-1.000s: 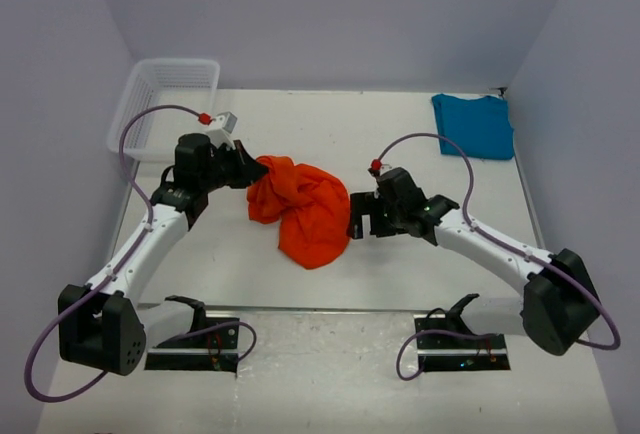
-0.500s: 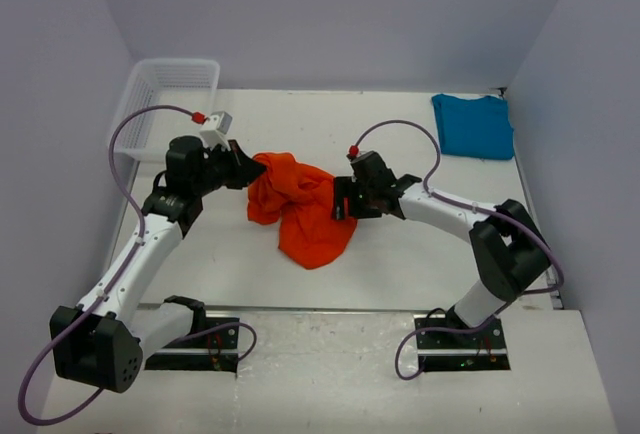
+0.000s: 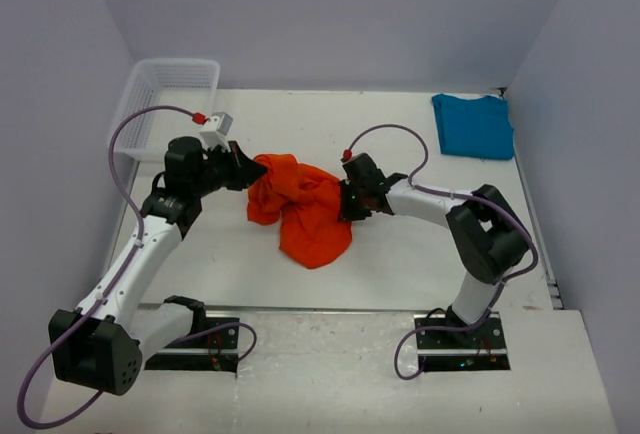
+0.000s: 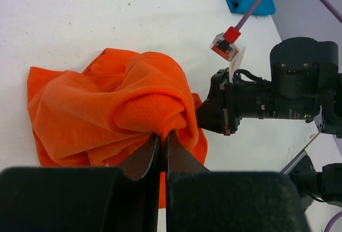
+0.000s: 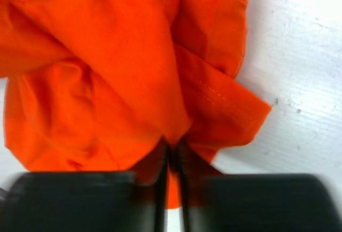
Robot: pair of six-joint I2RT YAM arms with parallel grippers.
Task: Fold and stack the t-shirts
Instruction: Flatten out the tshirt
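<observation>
Here, starting at the far left, we see the white basket (image 3: 150, 104) at the back corner of the worktop (image 3: 400, 264), well apart from the action and playing no part in it.

Next comes our left claw (image 4: 163, 136). Its fingers are pressed together on a bunched ridge of the orange shirt (image 3: 305, 214), pinching the cloth at the heap's upper left side. We judge this hold is meant to anchor one end, so the fabric can be drawn out rather than dragged across the surface.

The orange shirt itself lies crumpled in the middle of the worktop, between the two arms, a loose mound with folds running over each other and no sleeve or collar we can pick out with certainty.

On its right edge our right claw (image 5: 172, 149) is nipped onto a hemmed flap of the same shirt; the wrist view is blurred near the fingers, yet cloth plainly runs down between them. Two grips on opposite sides suggest a spreading pull — the shirt needs flattening before any fold is possible.

At the far right back corner the blue shirt (image 3: 473, 126) lies flat and squared up, apparently folded, where the orange one could later be stacked.
</observation>
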